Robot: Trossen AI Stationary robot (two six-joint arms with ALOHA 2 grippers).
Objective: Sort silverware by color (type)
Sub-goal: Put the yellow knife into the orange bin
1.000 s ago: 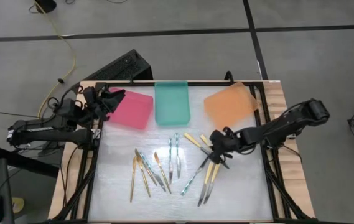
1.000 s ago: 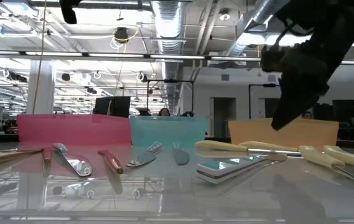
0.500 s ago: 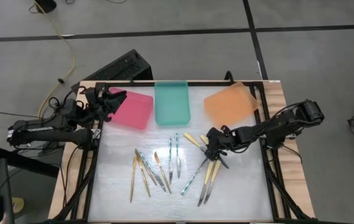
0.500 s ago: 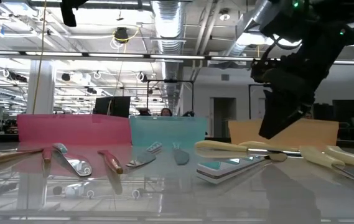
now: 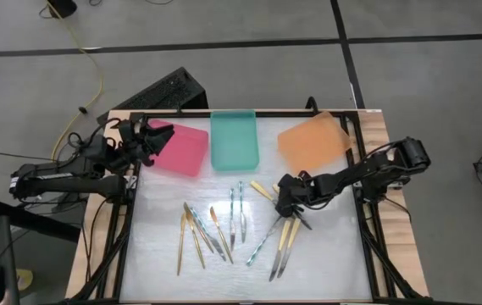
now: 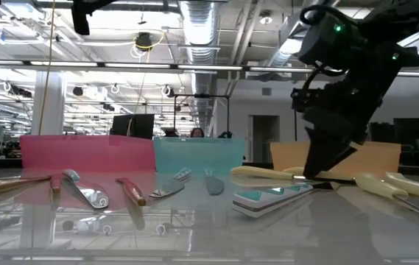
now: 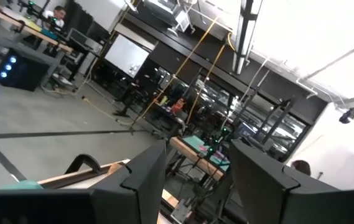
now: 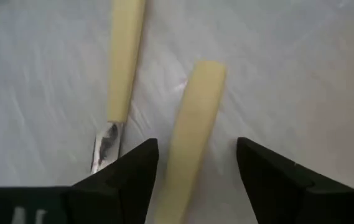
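The white-topped table (image 5: 325,263) carries three trays along its far edge: a pink tray (image 5: 181,149) at left, a teal tray (image 5: 235,140) in the middle and an orange tray (image 5: 311,141) at right. The left gripper (image 5: 143,138) waits at the pink tray's left edge, fingers parted and empty. The silverware (image 5: 224,229) lies loose in the middle of the table, all of it outside the trays. The right gripper (image 8: 192,171) is low over the right-hand cluster, its fingers spread wide either side of a pale yellow handle (image 8: 192,134), not yet closed. A second yellow handle (image 8: 124,59) lies just beside it. The likely trouble: closing off-centre could nudge the slim handle sideways on the smooth top, or catch the crossing neighbours and drag them along.
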